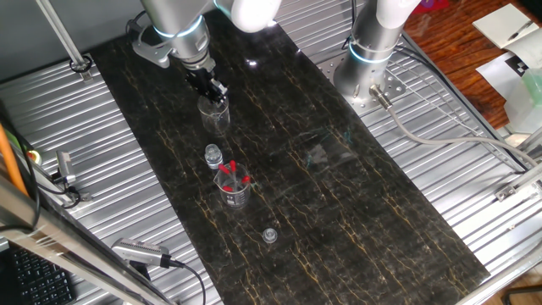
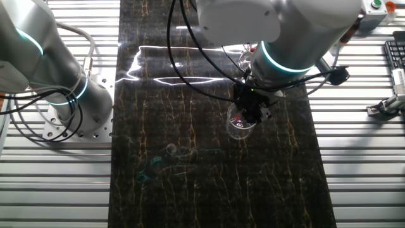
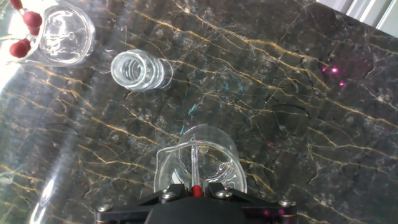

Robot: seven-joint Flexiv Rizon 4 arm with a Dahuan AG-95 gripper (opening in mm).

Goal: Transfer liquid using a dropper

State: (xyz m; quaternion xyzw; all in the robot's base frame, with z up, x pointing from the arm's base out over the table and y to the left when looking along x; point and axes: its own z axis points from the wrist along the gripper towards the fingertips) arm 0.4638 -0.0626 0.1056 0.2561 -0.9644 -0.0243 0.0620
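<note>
On the dark marbled counter [image 1: 339, 203], the arm's gripper [image 1: 213, 91] hangs directly over a clear beaker [image 1: 213, 113]. Fingers closed on a dropper [image 3: 195, 168], glass stem pointing down inside the beaker, red bulb pinched between the fingers. Second beaker [image 1: 233, 188] stands well apart, holding several red-bulbed droppers [image 1: 230, 174]. Open bottle [image 1: 212, 156] sits between the two beakers. Small cap [image 1: 269, 235] lies beyond.

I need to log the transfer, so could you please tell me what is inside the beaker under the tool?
The dropper's glass stem reaches down into the beaker. The tool covers its bulb, and any liquid is indiscernible.
</note>
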